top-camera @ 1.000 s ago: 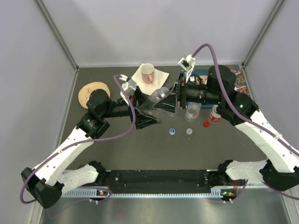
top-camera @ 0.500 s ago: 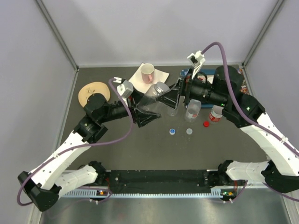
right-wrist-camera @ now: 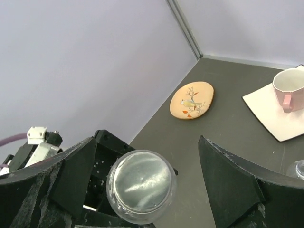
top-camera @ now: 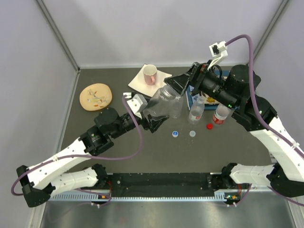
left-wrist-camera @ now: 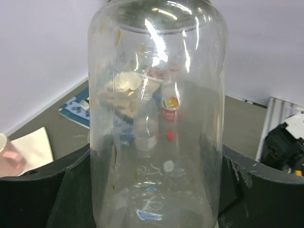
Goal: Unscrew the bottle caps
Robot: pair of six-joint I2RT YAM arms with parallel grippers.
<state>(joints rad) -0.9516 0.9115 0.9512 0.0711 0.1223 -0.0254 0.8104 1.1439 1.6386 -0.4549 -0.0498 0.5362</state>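
My left gripper [top-camera: 154, 116] is shut on the base of the short, squat clear bottle [top-camera: 164, 102] and holds it nearly upright above the table. The bottle fills the left wrist view [left-wrist-camera: 154, 118] between the left fingers [left-wrist-camera: 52, 190]. Its wide greyish-clear cap [right-wrist-camera: 140, 183] is on the neck. My right gripper [top-camera: 183, 85] is open just above it, its fingers [right-wrist-camera: 237, 190] wide apart on either side of the cap without touching. Two slim bottles [top-camera: 196, 111] [top-camera: 218, 115] stand uncapped at the right. Blue [top-camera: 175, 134], white [top-camera: 192, 134] and red [top-camera: 209, 126] caps lie loose on the table.
A pink-lined mug [top-camera: 150, 73] stands on a white napkin [top-camera: 161, 76] at the back. An orange patterned plate [top-camera: 96, 96] lies at the left and also shows in the right wrist view [right-wrist-camera: 192, 100]. A blue box [top-camera: 191, 98] sits behind the slim bottles. Walls enclose three sides.
The left arm has swung the squat bottle from lying sideways to nearly upright. The right gripper has come off the cap end, risen and now stands open above it.
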